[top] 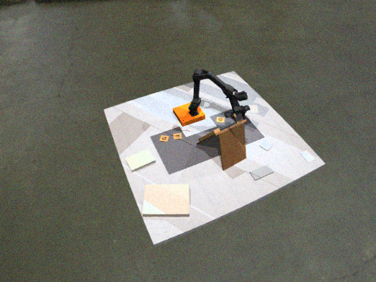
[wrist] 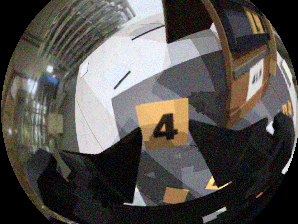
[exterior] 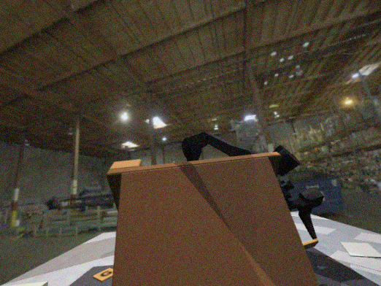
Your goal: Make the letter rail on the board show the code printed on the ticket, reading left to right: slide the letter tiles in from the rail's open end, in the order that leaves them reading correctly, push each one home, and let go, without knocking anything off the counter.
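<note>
My gripper is shut on the orange 4 tile, holding it at the board's open side. The brown board stands upright, its back toward the top and exterior views. In the wrist view its front shows a dark rail with an orange tile, letter unclear, and the white ticket, whose print is too blurred to read fully. A D tile lies on the dark mat near the arm. A G tile and another tile lie at the mat's far side.
The orange arm base stands behind the dark mat. A large pale slab, a pale green slab and a grey slab lie around the mat. Small pale pieces lie near the counter's right side.
</note>
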`<control>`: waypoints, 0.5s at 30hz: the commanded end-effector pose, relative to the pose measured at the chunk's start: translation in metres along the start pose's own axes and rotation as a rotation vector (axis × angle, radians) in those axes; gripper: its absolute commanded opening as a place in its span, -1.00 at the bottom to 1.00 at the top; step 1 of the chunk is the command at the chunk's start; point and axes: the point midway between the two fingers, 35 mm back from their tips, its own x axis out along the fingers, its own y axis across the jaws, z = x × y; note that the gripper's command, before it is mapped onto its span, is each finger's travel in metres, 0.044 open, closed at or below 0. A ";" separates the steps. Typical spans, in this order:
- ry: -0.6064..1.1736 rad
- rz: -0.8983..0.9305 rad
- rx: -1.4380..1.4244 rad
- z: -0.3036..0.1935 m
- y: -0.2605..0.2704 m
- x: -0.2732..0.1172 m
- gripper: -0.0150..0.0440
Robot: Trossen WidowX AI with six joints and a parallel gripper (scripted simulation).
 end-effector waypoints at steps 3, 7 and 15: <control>-0.125 0.034 -0.155 0.022 0.008 -0.009 -0.49; -0.210 0.042 -0.253 0.036 0.012 -0.016 -0.49; -0.348 0.031 -0.402 0.059 0.018 -0.031 -0.49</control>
